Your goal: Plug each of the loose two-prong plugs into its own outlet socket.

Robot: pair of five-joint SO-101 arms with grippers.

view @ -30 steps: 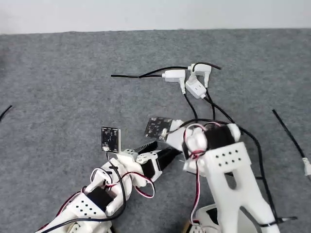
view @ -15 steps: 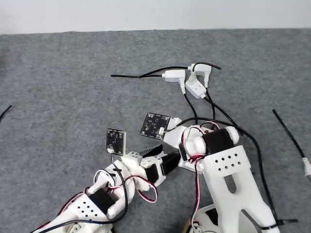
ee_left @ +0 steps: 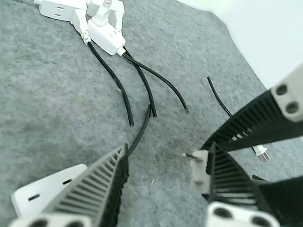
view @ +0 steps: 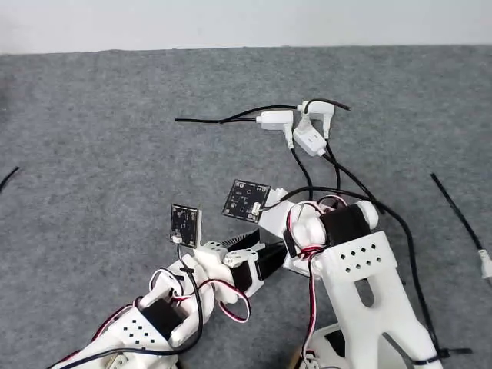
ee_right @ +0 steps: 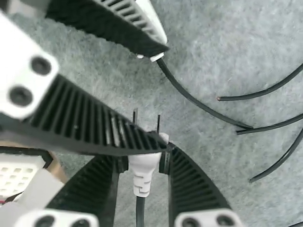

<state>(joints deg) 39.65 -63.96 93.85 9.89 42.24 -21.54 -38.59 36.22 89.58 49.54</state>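
Note:
My right gripper [ee_right: 142, 160] is shut on a white two-prong plug [ee_right: 142, 177], whose prongs point out past the fingertips well above the grey carpet. That plug [ee_left: 199, 170] also appears in the left wrist view, touching one finger of my left gripper [ee_left: 165, 151]. The left gripper is open, with bare carpet between its fingers. A white outlet socket [ee_left: 35, 196] with a black cable lies just outside its other finger. In the high view both arms meet near the front middle [view: 261, 254], where the fingers cross.
A cluster of white plugs and sockets [view: 296, 127] with black cables lies at the back middle, also in the left wrist view [ee_left: 94, 23]. Loose cable ends [ee_left: 130, 124] trail toward the arms. Another white plug [view: 486, 265] on a cable lies at the right edge.
The left arm has shifted a little to the right, closer to the right gripper. The right wrist has hardly moved. The plug stays held.

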